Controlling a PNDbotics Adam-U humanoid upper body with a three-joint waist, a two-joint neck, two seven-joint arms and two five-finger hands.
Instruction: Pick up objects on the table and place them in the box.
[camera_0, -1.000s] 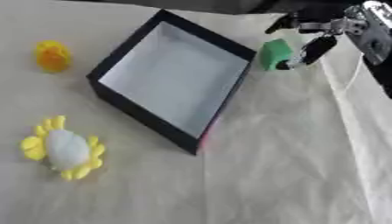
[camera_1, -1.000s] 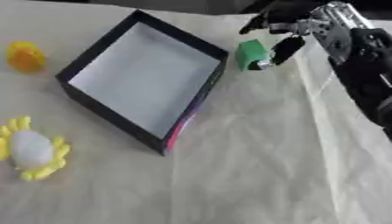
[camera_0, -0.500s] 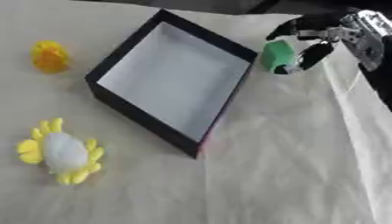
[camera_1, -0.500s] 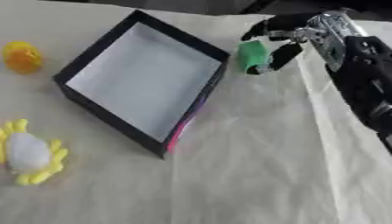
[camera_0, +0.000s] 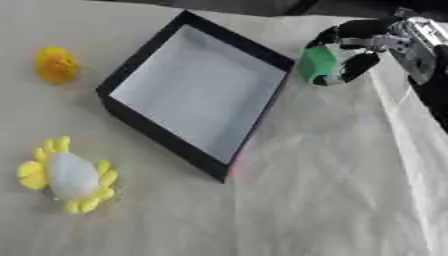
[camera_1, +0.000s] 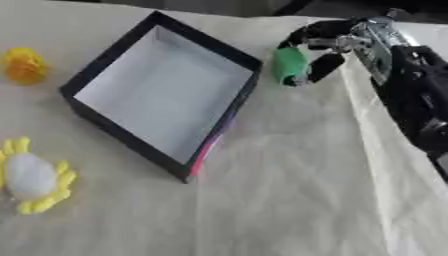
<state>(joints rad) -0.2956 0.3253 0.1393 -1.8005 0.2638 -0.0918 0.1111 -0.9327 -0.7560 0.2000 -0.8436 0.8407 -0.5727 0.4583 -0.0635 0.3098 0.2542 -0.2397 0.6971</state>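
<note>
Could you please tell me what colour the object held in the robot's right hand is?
Green: the small green object in the right hand, clearest in the right eye view.

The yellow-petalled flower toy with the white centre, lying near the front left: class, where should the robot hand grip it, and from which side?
Probably from above, pinching across the raised white centre of the flower toy. It lies flat on the cloth, so its thin yellow petals offer little edge to get under; the domed middle stands proud.

Creased matt cloth (camera_0: 332, 200), box (camera_0: 144, 125) – matt black (pale inside)
</note>
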